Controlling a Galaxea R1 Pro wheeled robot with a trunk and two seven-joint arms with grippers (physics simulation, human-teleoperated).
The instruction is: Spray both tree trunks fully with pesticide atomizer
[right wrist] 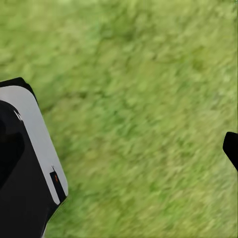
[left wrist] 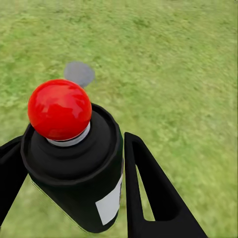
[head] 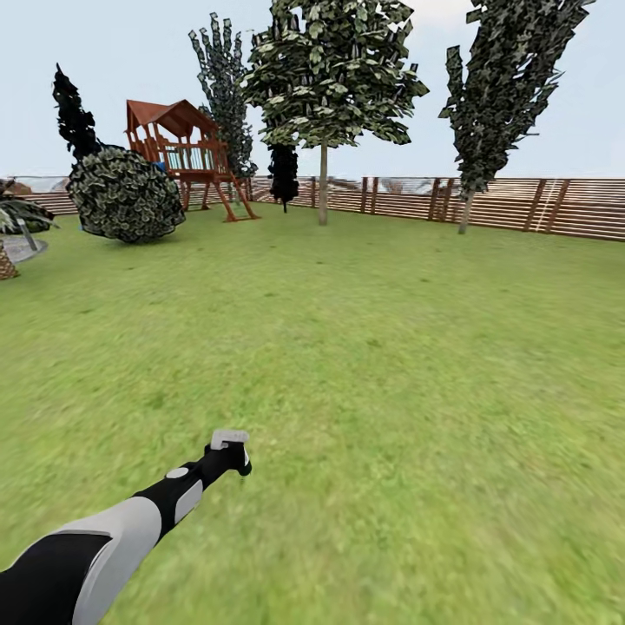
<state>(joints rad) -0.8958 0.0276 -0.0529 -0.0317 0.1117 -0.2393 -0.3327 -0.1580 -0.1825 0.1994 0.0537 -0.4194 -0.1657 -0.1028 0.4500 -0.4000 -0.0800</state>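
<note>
From my head camera I count, going from the left: one scaly palm trunk [head: 7, 260] at the edge, one dark narrow column tree [head: 74, 117], one round bush [head: 124, 193], one wooden playset [head: 180, 148] with a red roof, a second narrow tree [head: 224, 82] behind it, then a small dark tree and two larger trees, one broad-crowned, one tall and narrow. The first tree [head: 334, 61] has a thin pale trunk [head: 323, 187]; the second tree [head: 508, 78] leans, its trunk [head: 467, 211] just before the slatted fence [head: 521, 204] that rings the lawn [head: 391, 365]. Open grass lies between me and both trunks; nothing stands in the way.

My left arm reaches out low over the grass, and the left hand [head: 230, 451] is clenched around the one pesticide atomizer [left wrist: 74, 163]. In the left wrist view its black can sits between the two black fingers [left wrist: 148, 193], red ball on top, with a white label on its side; I can read no writing on it. A small grey round patch [left wrist: 79, 73] lies on the grass beyond.

The right wrist view shows blurred grass, part of a black and white robot body [right wrist: 25, 173] and one dark fingertip [right wrist: 231, 146]; I cannot tell whether that right hand is released or clenched.
</note>
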